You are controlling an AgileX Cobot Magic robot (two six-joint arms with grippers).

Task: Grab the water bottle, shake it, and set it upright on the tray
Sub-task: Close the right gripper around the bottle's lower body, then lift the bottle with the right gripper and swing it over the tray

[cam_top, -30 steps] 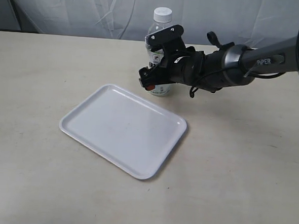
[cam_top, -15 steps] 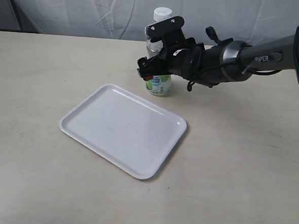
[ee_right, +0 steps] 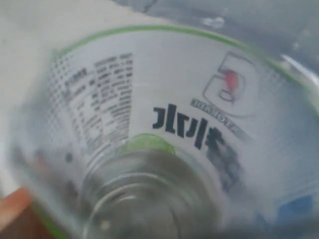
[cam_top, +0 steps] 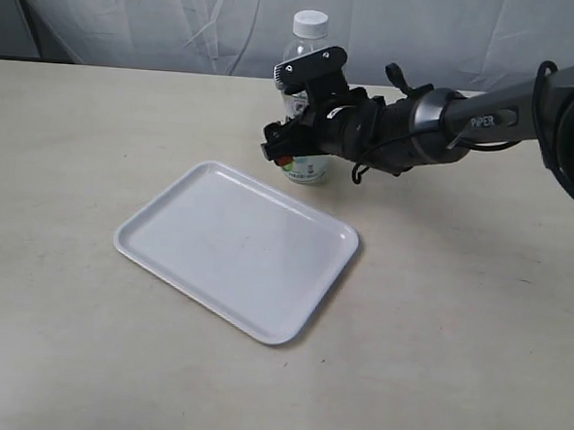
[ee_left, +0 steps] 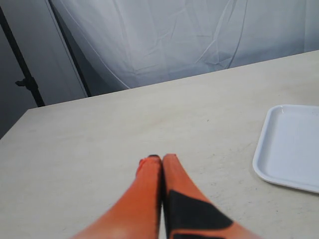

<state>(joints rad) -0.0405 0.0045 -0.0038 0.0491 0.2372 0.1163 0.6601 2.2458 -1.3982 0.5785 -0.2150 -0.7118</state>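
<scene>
The water bottle (cam_top: 310, 26) stands upright on the table just behind the far edge of the white tray (cam_top: 236, 251). It is clear, with a white cap and a white-and-green label. My right gripper (cam_top: 293, 142) reaches in from the right with its jaws on either side of the bottle's middle. In the right wrist view the bottle's label (ee_right: 164, 99) fills the picture, and only an orange finger (ee_right: 11, 211) shows at the edge, so I cannot see whether the jaws press on it. My left gripper (ee_left: 157, 159) is shut and empty over bare table, and a corner of the tray (ee_left: 289, 149) shows near it.
A white cloth backdrop (cam_top: 182, 19) hangs behind the table's far edge. A dark stand pole (ee_left: 22, 74) rises beside the table in the left wrist view. Beige table surface (cam_top: 456, 313) stretches round the tray on all sides.
My right gripper rose along the bottle, then came down a little and shifted left. The bottle stayed standing in the same spot on the table. The tray has not moved.
</scene>
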